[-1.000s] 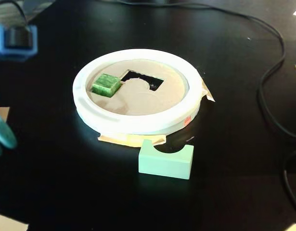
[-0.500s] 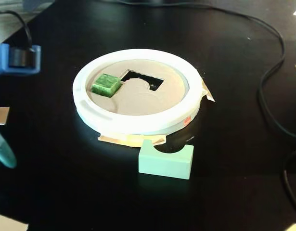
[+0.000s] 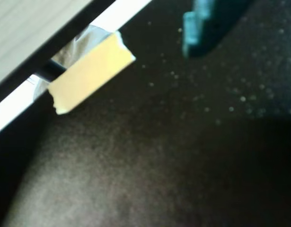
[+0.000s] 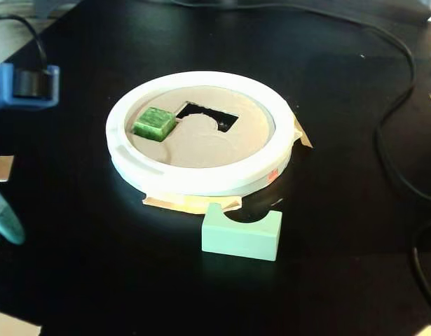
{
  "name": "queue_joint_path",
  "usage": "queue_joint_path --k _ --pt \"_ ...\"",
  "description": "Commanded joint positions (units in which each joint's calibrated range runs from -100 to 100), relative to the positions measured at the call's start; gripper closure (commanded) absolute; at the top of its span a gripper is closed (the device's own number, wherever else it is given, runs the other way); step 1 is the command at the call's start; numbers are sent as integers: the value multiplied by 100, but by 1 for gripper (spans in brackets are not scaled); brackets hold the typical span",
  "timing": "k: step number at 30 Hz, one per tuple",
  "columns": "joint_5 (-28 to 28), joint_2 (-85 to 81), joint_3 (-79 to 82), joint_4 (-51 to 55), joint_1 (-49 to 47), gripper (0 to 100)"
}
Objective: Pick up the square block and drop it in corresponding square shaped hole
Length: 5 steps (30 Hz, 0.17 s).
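A green square block (image 4: 154,123) sits on the left part of the tan lid of a round white sorter (image 4: 201,178); I cannot tell whether it rests in a hole. A dark opening (image 4: 207,116) with a rounded notch lies in the lid just right of the block. My gripper (image 4: 2,218) shows only as a teal piece at the left edge of the fixed view, well left of the sorter and holding nothing I can see. In the wrist view one teal finger (image 3: 196,29) hangs over the black table at the top.
A pale green arch-shaped block (image 4: 242,234) lies in front of the sorter. Tan tape pieces (image 3: 91,72) stick to the black table (image 4: 131,280) near its edge. Black cables (image 4: 397,126) run along the right. The blue arm part (image 4: 22,84) is at the left.
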Motion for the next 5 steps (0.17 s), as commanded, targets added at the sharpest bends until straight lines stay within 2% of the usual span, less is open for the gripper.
queue_joint_path --k 1,5 --pt "-10 -32 26 -138 97 7" --pt "-10 -41 26 -138 97 7"
